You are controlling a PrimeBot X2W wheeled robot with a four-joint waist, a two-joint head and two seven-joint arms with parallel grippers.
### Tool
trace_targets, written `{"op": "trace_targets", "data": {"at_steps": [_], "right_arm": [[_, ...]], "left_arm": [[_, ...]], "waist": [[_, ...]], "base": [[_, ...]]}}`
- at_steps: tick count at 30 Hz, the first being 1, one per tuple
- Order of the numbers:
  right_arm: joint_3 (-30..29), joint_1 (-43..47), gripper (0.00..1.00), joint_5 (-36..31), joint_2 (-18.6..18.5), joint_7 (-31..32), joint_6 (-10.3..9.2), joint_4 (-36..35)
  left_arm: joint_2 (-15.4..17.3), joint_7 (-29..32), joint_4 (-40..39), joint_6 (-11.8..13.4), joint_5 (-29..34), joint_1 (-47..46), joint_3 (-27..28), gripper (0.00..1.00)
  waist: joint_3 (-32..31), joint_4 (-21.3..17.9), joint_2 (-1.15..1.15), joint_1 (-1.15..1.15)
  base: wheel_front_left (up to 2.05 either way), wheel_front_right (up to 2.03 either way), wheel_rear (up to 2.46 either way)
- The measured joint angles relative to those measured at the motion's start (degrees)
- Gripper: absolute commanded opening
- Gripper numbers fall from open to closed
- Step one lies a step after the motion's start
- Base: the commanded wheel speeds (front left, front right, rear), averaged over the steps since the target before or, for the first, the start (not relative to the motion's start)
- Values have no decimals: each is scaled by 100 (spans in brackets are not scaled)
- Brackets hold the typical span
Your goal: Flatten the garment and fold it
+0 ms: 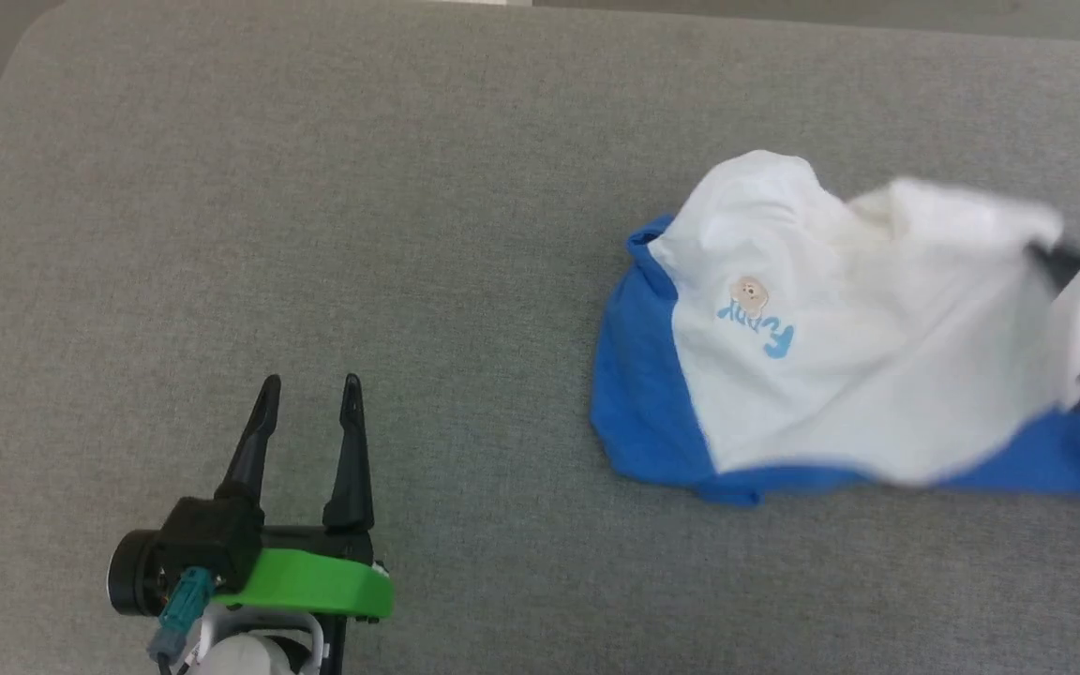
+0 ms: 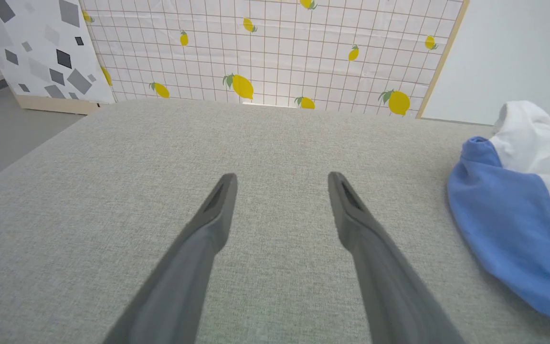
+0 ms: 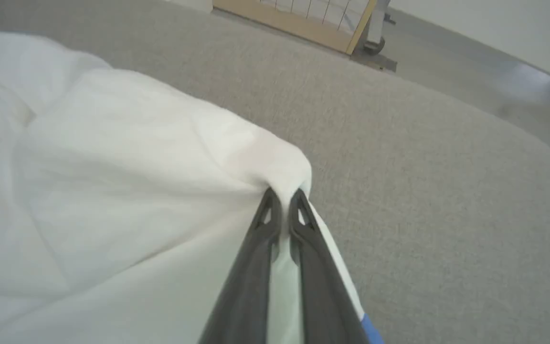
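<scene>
1. The wide grey woven-fabric surface (image 1: 315, 187) stretched across the whole workspace.
2. The soft white T-shirt (image 1: 831, 375) with royal-blue sleeves and neckband lay bunched and rumpled on the right part of that surface. Its chest side faced up, and it was well apart from the left arm.
3. The right gripper (image 3: 284, 200) had its two long dark fingers pressed together, pinching a white fold at the T-shirt's edge. The cloth puckered into a peak at the tips.
4. The left gripper (image 1: 309, 386) hung over bare fabric at the lower left, its fingers spread wide with nothing between them.
5. A light-blue word (image 1: 765, 330) and a small tan cartoon patch (image 1: 749, 294) showed on the chest.
6. The work looked to be early in the flattening step, with no fold begun. The next move likely called for the left gripper to take an opposite edge so the two could draw the cloth taut and flat.
</scene>
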Motion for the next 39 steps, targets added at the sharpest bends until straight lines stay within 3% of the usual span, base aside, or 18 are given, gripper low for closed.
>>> {"op": "trace_targets", "data": {"at_steps": [3, 10, 11, 12, 13, 18, 23, 28, 32, 39], "right_arm": [[-452, -422, 0, -211, -121, -297, 1, -24], [-1549, -605, 0, -1475, -396, -458, 0, 254], [-1645, -556, 9, -1655, -386, -480, 0, 339], [-1716, -487, 79, -1773, -338, -502, 0, 432], [-1783, -432, 100, -1825, -265, -509, 0, 514], [-1849, -270, 100, -1976, 227, -789, 1, 818], [-1762, -322, 100, -1751, 492, -1094, 1, 623], [-1723, -202, 100, -1245, 801, -1139, 0, -60], [-1690, 483, 100, -991, 1212, -1162, 0, -872], [-1725, 2100, 100, -1380, 1995, -2065, 0, -1983]], "left_arm": [[-1, 0, -2, -1, -2, -3, -36, 100], [-2, 0, 35, -4, -47, -43, -168, 100], [-2, 0, 49, -4, -51, -43, -175, 100], [-2, 0, 58, -4, -54, -44, -178, 100], [-2, 0, 64, -4, -54, -44, -180, 100], [-2, 0, 114, -4, -52, -67, -199, 100], [-3, 0, 115, -8, -33, -145, -190, 100], [-3, 0, 104, -11, 9, -144, -165, 100], [-3, 0, 33, -21, 55, -121, -108, 100], [-3, 0, -126, -24, 65, 185, -26, 100]], "waist": [[-26, 6, 0, 0], [123, 173, 0, 0], [150, 204, 0, 0], [178, 231, 0, 0], [201, 250, 0, 0], [288, 278, 0, 0], [202, 163, 0, 0], [-1, 23, 0, 0], [-183, -108, 0, 0], [-414, -344, 0, 0]], "base": [[0, 0, 0], [0, 0, 0], [0, 0, 0], [0, 0, 0], [0, 0, 0], [0, 0, 0], [0, 0, 0], [0, 0, 0], [0, 0, 0], [0, 0, 0]]}}
